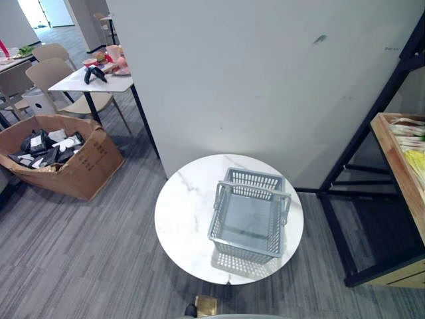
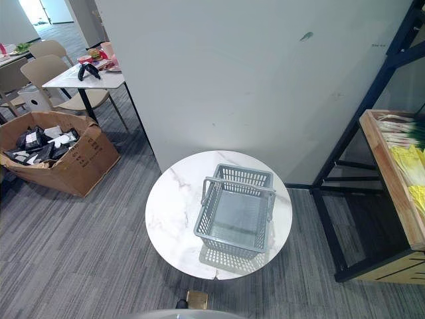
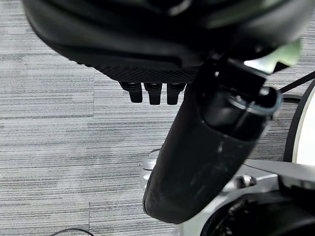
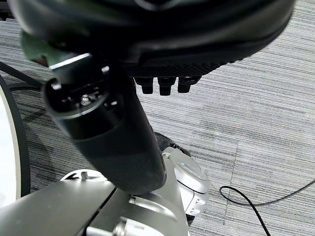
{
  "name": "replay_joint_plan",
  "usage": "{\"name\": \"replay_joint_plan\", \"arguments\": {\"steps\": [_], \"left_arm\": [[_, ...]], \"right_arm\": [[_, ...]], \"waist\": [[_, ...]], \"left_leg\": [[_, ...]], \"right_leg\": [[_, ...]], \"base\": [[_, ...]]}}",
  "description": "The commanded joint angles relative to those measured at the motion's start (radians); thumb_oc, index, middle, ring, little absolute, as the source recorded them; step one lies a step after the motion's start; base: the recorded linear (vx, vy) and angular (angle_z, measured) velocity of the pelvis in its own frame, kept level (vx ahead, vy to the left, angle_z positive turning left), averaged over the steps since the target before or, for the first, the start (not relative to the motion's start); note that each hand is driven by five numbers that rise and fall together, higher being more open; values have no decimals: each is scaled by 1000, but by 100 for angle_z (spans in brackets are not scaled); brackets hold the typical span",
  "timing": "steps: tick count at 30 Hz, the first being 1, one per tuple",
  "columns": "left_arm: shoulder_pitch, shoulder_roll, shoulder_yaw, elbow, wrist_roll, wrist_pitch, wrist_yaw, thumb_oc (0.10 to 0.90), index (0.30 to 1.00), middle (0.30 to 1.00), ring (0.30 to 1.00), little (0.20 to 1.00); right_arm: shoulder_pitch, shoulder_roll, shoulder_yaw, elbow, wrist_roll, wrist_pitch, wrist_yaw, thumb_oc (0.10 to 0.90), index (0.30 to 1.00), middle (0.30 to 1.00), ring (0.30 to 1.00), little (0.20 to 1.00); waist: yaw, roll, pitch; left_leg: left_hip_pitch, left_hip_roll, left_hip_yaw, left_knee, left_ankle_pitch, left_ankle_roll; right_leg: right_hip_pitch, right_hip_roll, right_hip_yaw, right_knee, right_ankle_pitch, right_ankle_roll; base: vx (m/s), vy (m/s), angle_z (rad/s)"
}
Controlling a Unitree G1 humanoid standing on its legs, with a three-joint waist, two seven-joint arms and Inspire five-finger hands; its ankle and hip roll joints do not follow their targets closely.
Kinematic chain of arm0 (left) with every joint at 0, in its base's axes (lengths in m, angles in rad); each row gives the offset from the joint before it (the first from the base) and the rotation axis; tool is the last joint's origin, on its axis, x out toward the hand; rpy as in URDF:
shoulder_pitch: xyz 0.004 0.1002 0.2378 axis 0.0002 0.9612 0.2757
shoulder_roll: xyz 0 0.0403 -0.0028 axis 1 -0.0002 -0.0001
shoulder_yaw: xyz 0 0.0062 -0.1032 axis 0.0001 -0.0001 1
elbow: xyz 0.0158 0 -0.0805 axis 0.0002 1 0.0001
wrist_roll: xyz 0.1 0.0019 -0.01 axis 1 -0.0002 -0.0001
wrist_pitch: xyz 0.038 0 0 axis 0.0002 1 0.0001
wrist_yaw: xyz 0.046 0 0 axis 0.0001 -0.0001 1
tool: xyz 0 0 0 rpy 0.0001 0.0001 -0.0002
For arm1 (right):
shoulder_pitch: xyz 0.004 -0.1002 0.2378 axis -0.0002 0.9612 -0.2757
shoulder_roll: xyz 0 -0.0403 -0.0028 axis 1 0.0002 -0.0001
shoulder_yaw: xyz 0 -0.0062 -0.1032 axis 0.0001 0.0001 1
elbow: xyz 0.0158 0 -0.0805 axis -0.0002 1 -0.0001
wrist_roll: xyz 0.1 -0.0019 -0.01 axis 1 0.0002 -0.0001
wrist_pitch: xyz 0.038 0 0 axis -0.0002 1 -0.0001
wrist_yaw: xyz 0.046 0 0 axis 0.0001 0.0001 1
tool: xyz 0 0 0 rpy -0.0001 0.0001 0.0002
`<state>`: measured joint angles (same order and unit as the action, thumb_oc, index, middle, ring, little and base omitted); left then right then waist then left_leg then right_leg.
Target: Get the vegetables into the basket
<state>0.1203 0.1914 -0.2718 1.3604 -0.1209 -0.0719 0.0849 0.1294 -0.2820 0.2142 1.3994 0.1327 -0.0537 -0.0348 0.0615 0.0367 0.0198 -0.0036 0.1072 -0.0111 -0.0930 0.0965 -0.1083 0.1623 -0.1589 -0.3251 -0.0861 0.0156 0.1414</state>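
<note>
1. We see a grey plastic basket (image 1: 249, 214) standing upright on a round white marble desk (image 1: 182, 212). It sits toward the 3 o'clock half of the top, with nothing inside it.
2. A handle is raised over its opening, and the mesh walls let the desk show through.
3. The vegetables (image 2: 406, 147) lie in a wooden crate (image 2: 392, 179) on a black metal shelf (image 2: 345, 149) at about 3 o'clock from the desk, well apart from the basket. They look pale yellow and green; we cannot tell what kinds they are.
4. Our left hand (image 3: 152, 64) hangs over the grey carpet (image 1: 73, 252) in its wrist view. Its fingers (image 3: 153, 93) point down, straight and relaxed, and the thumb stands out beside them. It has hold of nothing.
5. Our right hand (image 4: 167, 59) shows the same in its own wrist view: fingers (image 4: 165, 86) extended over the carpet, thumb apart, nothing in its grasp.
6. A plain white wall (image 1: 265, 80) rises behind the desk at 12 o'clock.
7. At about 10 o'clock from the desk, an open cardboard box (image 1: 63, 153) of dark and white oddments sits on the carpet.
8. Beyond the box stand a small white table (image 1: 99, 81) carrying a few items and some beige chairs (image 1: 50, 73).
</note>
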Motion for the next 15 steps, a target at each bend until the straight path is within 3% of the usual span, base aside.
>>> {"name": "replay_joint_plan", "arguments": {"steps": [1,15], "left_arm": [[-158,-50,37,8,-34,-64,-26,900,1000,1000,1000,1000],[-163,-55,27,-2,-48,-68,-35,900,1000,1000,1000,1000]], "right_arm": [[-102,56,-1,4,-6,-34,19,900,1000,1000,1000,1000],[-107,43,-12,17,1,-31,16,900,1000,1000,1000,1000]], "waist": [[16,-48,64],[20,-51,83]], "left_leg": [[51,-20,10,6,-31,-4],[34,-22,-2,6,-26,-7]], "right_leg": [[-47,-47,23,-1,93,31],[-51,-52,6,0,96,34]], "base": [[1,3,9],[0,1,1]]}}
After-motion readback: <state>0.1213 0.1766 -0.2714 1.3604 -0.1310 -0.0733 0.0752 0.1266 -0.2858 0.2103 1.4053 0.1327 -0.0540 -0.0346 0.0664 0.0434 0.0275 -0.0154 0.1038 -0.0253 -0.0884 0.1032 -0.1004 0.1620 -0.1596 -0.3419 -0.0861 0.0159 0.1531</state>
